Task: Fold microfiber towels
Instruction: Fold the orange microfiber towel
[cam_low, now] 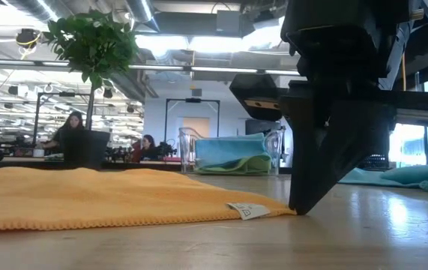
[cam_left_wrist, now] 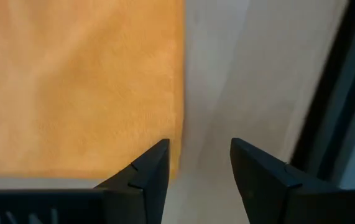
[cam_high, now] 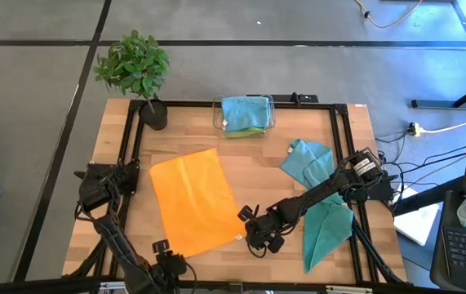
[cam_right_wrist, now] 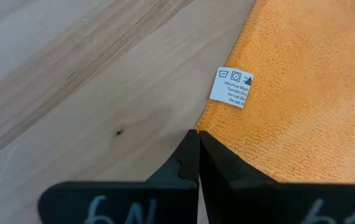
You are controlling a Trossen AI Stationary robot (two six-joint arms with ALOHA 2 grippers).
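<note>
An orange microfiber towel point(cam_high: 192, 200) lies spread flat on the wooden table. My right gripper point(cam_right_wrist: 197, 134) is shut at the towel's near right corner, next to a white care label point(cam_right_wrist: 232, 87). In the low view its fingertips point(cam_low: 297, 208) stand on the table at that corner. My left gripper point(cam_left_wrist: 199, 152) hangs open over the towel's near left corner point(cam_high: 167, 255). One of its fingers is above the orange edge point(cam_left_wrist: 178, 93) and the other above bare wood. Two teal towels point(cam_high: 310, 163) point(cam_high: 326, 230) lie crumpled at the right. My right gripper has its shut fingertips on the hem at the orange towel's near right corner point(cam_right_wrist: 209, 138), just below the care label. The fingers slant down from the table's right side. The fingers hide how much of the hem lies between them. The corner lies flat on the table.
A clear bin point(cam_high: 245, 114) at the far edge holds a blue and a green towel. A potted plant point(cam_high: 135, 69) stands at the far left corner. A black frame point(cam_high: 130, 163) runs round the work area. Bare wood lies between the orange towel and the teal ones.
</note>
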